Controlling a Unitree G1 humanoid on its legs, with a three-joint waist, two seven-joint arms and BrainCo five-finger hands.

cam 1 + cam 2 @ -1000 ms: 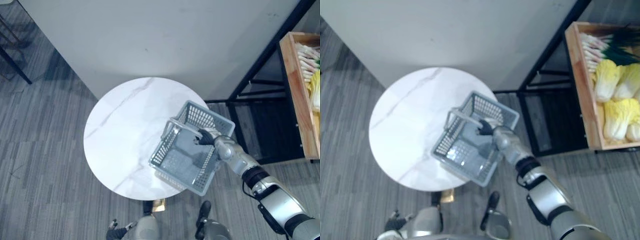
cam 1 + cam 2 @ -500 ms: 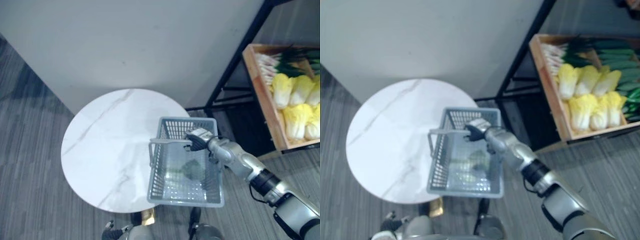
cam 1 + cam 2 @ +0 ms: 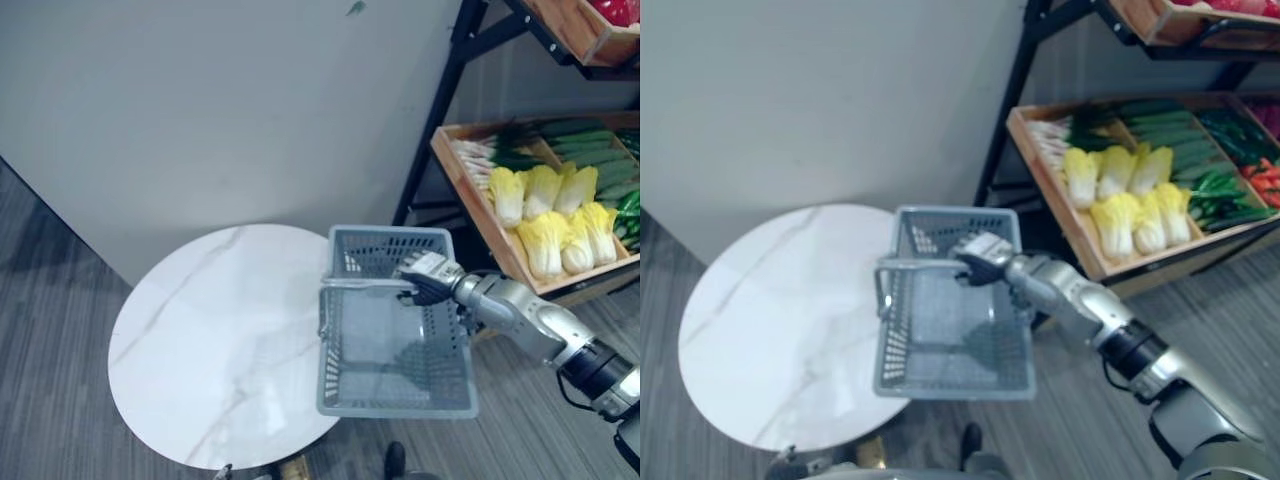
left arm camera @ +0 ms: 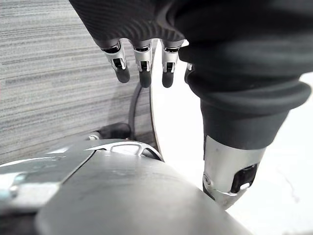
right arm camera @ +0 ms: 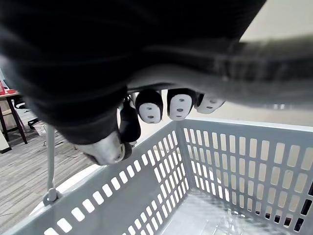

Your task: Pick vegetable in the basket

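Eye views: right hand is curled round the handle of the basket, which is partly over the table edge. Cabbages lie in a crate beyond and right of that hand, lengthwise away from the robot; the right arm is nearer.
Left wrist view: left hand hangs with fingers relaxed, empty.
Right wrist view: the basket holds nothing. No legible writing.
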